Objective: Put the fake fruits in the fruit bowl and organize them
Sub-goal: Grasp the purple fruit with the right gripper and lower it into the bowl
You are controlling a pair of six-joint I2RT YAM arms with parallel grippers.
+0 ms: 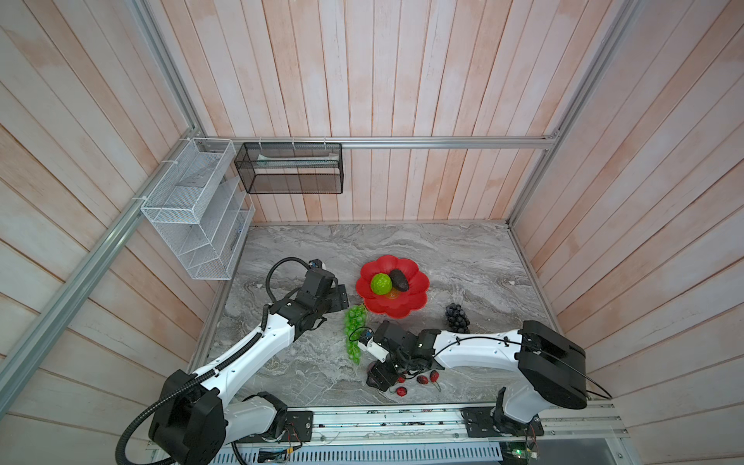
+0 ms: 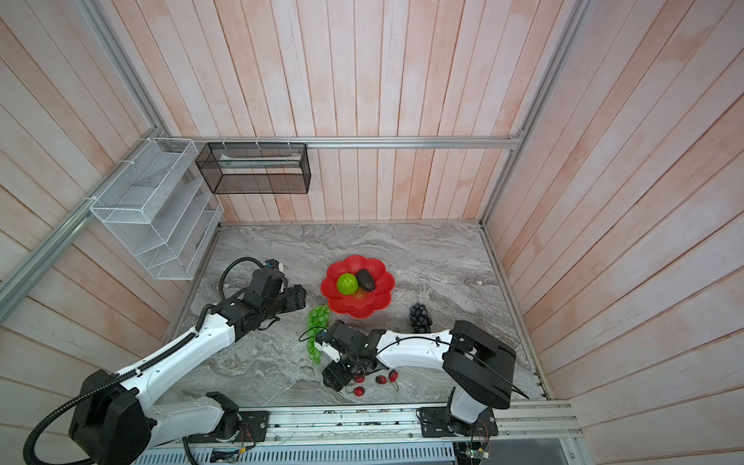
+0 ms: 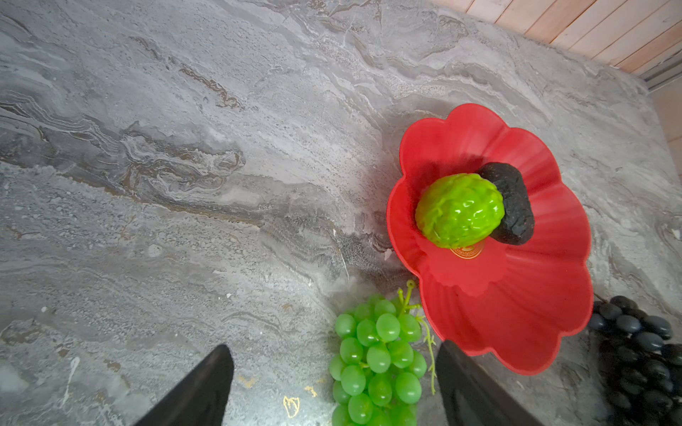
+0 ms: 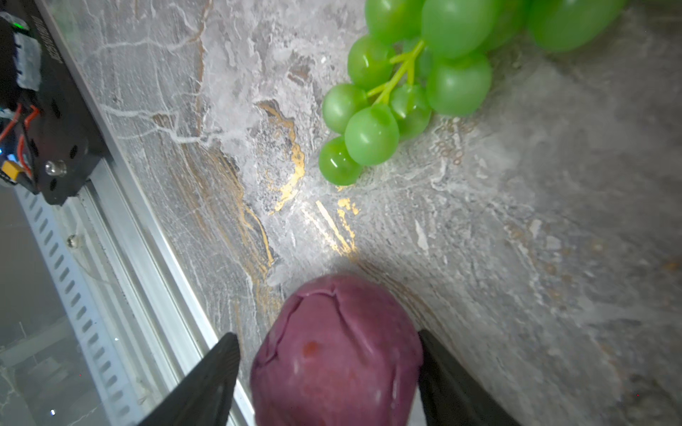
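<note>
On the grey marbled tabletop (image 1: pixel 463 261), the left tool (image 1: pixel 341 298) hovers at 9 o'clock from the bright red scalloped plastic fruit bowl (image 1: pixel 402 310), its jaws wide apart and holding nothing. The translucent green plastic grape bunch (image 1: pixel 354 330) lies at 7 o'clock from the bowl, its stem end just beside the rim. At 6 o'clock, near the front edge, the right tool (image 4: pixel 326 333) straddles a small matte purple ball (image 4: pixel 336 354). One finger (image 4: pixel 443 369) is against the ball and a sliver of gap shows at the other, so the jaws are not clamped. Inside the bowl, a bumpy lime-green ball (image 1: pixel 381 284) sits at 9 o'clock, just beside a dark avocado-like oval (image 1: pixel 399 279) at 1 o'clock. Small red stemmed berries (image 1: pixel 422 379) lie just right of the right tool. The dark blue-black grape bunch (image 1: pixel 457 318) rests at 4 o'clock from the bowl.
</note>
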